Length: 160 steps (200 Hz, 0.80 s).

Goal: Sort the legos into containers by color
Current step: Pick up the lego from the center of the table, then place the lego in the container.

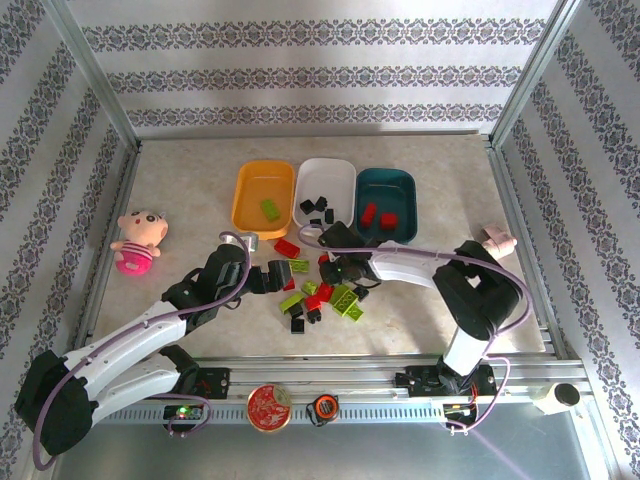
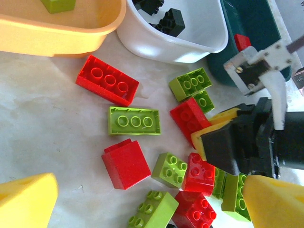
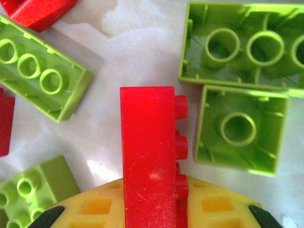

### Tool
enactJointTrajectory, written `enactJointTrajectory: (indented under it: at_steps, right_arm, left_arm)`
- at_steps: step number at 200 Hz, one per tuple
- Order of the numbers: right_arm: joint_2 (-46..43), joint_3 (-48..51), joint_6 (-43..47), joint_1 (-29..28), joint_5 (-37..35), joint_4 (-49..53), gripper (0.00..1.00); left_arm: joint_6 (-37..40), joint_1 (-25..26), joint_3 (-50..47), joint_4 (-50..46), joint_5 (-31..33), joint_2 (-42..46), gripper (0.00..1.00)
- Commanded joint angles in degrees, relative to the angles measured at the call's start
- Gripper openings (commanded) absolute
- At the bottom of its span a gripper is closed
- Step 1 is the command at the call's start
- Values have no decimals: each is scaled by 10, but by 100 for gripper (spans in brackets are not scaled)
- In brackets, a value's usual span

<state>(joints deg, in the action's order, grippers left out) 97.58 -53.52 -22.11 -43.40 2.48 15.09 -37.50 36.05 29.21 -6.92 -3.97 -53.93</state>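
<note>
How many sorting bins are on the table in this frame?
3, side by side in a row: orange-yellow bin left, white bin middle, dark teal bin right. None seems hidden.

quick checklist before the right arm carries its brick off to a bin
1. Grip: right tool shut on the red brick: ok.
2. Depth: the pads hold one end only; secure or not: cannot tell.
3. Brick free of the neighbouring green bricks: cannot tell.
4. Target: teal bin already holds red bricks and has room: ok.
5. Route: left tool open, to the left, off the way to the teal bin: ok.
</note>
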Motion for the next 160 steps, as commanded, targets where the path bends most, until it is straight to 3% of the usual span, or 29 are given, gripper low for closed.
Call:
enactJointTrajectory:
  at_steps: [1,51,93,130,160]
  right_arm:
    - [-53,24,1,-8,5,-4,19]
    - [-167,68,-13,1,36,0,19]
    - [-207,61,-20,94,55,0,19]
    - [-131,-6,-16,206,10,6,19]
    - [-46,-78,-11,244,-14,12,21]
  left_arm:
    - [15,6,1,-20,16,6,100]
    - [19,6,-1,-10,21,6,100]
    - [19,6,-6,7,12,2,100]
    - [22,6,-8,-2,19,0,100]
    - [31,6,-6,-17,14,-3,100]
